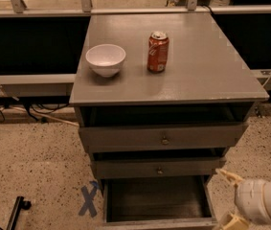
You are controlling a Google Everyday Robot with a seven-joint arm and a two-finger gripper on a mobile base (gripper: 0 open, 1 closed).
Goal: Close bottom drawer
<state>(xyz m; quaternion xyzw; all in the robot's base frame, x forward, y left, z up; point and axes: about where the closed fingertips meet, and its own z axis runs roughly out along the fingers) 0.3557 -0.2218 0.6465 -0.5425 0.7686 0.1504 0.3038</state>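
Camera view of a grey cabinet [202,66] seen from the front and above. At 6 o'clock in the frame, the bottom drawer [156,200] stands pulled well out, its dark box interior exposed and its slim front panel lying along the lower edge of the picture. Above it, toward 12 o'clock, the middle drawer [125,169] and the top drawer [125,139] each sit slightly proud of the carcass, each with a small knob at its centre. The gripper [221,199] lies at about 4 o'clock, just beside the right-hand wall of the bottom drawer. Its two tan fingers [230,177] are spread wide, one above the other, pointing toward 9 o'clock. They hold nothing, and whether the upper tip touches the cabinet cannot be told. On the cabinet top, a white bowl [106,59] stands at 11 o'clock from the centre of the frame. A red drink can [158,51] stands upright at 12 o'clock, to the right of the bowl and apart from it. On the speckled floor [29,166], a blue X mark [88,200] lies at 7 o'clock, just left of the open drawer.
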